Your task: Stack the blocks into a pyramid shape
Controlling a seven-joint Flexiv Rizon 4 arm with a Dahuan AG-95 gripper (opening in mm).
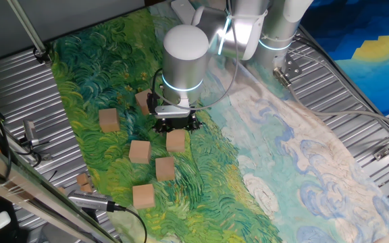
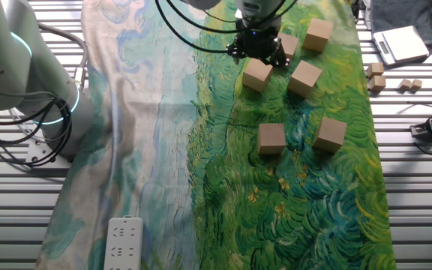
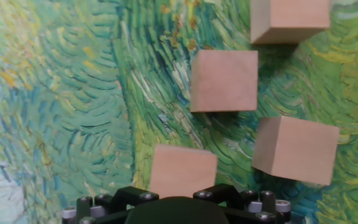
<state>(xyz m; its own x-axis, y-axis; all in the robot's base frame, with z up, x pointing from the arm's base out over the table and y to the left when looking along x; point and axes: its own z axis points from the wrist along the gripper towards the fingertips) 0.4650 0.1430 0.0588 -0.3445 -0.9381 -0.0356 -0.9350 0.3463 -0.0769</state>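
Below, six blocks (image 1: 176, 141) flat, edges skewed on cloth (image 1: 262, 155); gripper (image 1: 175, 126) fully open.

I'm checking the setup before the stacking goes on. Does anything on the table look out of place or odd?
Nothing looks damaged or spilled. Six blocks lie loose and unstacked on the painted cloth, turned at slightly different angles. The only strays are small tan wooden cubes off the cloth, on the ribbed metal table.
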